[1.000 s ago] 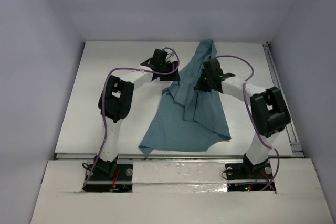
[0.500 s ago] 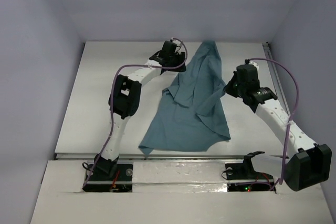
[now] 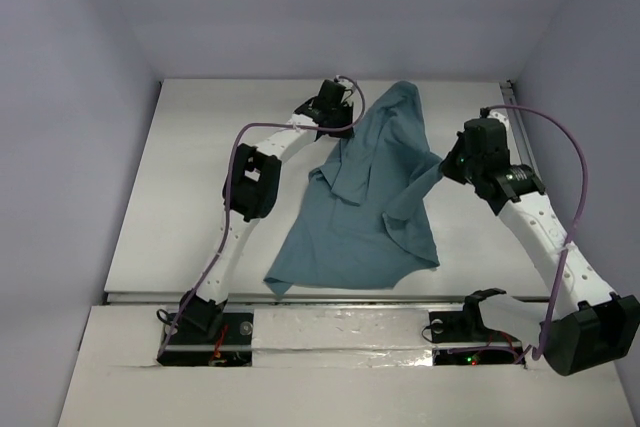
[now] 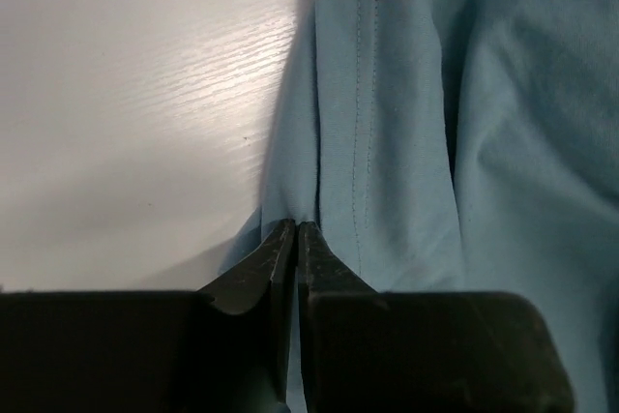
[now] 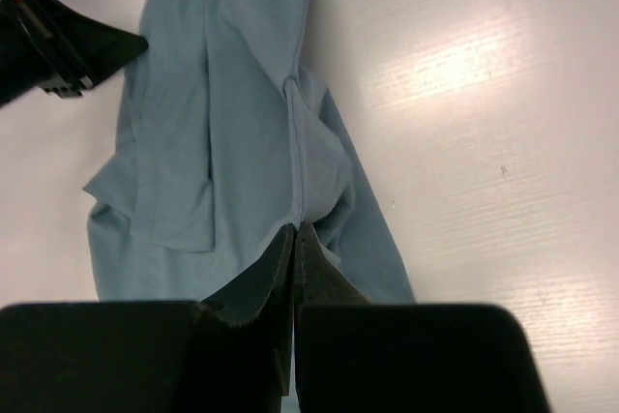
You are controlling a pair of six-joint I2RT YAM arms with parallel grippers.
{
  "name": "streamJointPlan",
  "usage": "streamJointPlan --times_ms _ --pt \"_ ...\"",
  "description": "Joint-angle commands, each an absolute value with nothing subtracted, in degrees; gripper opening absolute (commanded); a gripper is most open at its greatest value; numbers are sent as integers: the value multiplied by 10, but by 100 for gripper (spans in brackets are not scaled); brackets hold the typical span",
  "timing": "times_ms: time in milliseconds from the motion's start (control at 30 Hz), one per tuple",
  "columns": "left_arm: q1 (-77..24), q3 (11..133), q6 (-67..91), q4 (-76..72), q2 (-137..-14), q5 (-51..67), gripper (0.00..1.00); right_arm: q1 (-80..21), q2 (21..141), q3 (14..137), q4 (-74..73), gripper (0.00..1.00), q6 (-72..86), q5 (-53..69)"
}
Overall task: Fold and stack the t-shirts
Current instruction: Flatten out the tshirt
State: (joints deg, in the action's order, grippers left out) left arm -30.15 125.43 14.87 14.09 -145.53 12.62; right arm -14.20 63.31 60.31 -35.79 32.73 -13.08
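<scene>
One teal t-shirt [image 3: 365, 202] lies crumpled on the white table, stretched from the far middle toward the near edge. My left gripper [image 3: 340, 125] pinches the shirt's far left edge; in the left wrist view its gripper [image 4: 296, 227] is shut on a hemmed fold of the t-shirt [image 4: 406, 142]. My right gripper [image 3: 447, 165] holds the shirt's right edge, lifted well up; in the right wrist view that gripper [image 5: 294, 229] is shut on a seam of the t-shirt [image 5: 222, 123].
The white table [image 3: 190, 197] has a raised rail along its right side [image 3: 535, 167] and a front ledge [image 3: 340, 299]. Purple cables loop over both arms. Grey walls enclose the back and sides.
The left gripper reached farther back and closed on the shirt's edge. The right arm swung out to the right, pulling the shirt's right side with it and spreading the upper part.
</scene>
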Motion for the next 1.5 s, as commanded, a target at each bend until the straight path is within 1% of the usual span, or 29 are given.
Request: streamJointPlan --times_ms 0,33,67,100,133,233,300,333,400,433,567,633,667,800,867,933,967,1067,1100,1200,1233,1300,1333,1433,1467 --pt "-288 1253 152 128 -1392 108 0 -132 636 665 -350 0 302 -143" --pt "-277 1227 160 90 -1337 107 0 -125 647 676 -345 0 295 -142" --pt "-263 1183 179 75 -1307 112 0 -119 653 700 -339 0 291 -141" --pt "-230 1166 191 63 -1281 119 0 -119 658 717 -330 0 287 -142" --pt "-213 1150 203 47 -1229 139 0 -112 668 735 -324 0 282 -144" --pt "-166 1114 217 43 -1160 153 0 -112 673 823 -309 0 265 -143" --pt "-159 1087 221 47 -1094 153 0 -112 671 876 -315 0 258 -137" --pt "-152 1074 226 41 -1045 160 0 -112 667 928 -314 0 251 -132" --pt "-152 1046 232 28 -999 160 0 -112 655 980 -309 0 244 -116" --pt "-152 1043 235 27 -977 161 0 -112 650 1030 -306 0 237 -110" --pt "-134 1063 229 51 -871 148 0 -112 635 1151 -302 0 224 -72" --pt "-120 1071 229 55 -819 147 0 -112 628 1190 -289 0 221 -51" --pt "-113 1072 233 57 -801 148 0 -112 631 1234 -287 0 221 -44" --pt "-84 1056 246 56 -713 155 0 -112 665 1333 -282 0 218 -6" --pt "-83 1036 255 49 -694 169 0 -112 691 1353 -270 0 211 -6" --pt "-83 991 273 42 -679 188 0 -112 709 1361 -244 0 192 -22" --pt "-83 947 287 29 -668 193 0 -112 734 1355 -226 0 173 -39" --pt "-83 874 315 -13 -660 219 0 -112 788 1346 -209 0 142 -73" --pt "-83 827 322 -24 -661 224 0 -106 824 1337 -185 0 132 -87" --pt "-83 742 353 -75 -673 242 0 -75 894 1341 -177 0 138 -63" --pt "-83 729 358 -83 -681 246 0 -43 951 1354 -186 0 165 -49" --pt "-83 691 368 -110 -711 251 0 -12 1014 1401 -199 0 191 -9" --pt "-83 684 370 -119 -727 261 0 5 1072 1409 -197 0 206 -4" --pt "-83 678 351 -134 -820 263 0 11 1153 1426 -196 0 211 26" --pt "-83 678 345 -153 -870 259 0 11 1203 1428 -196 0 211 30"
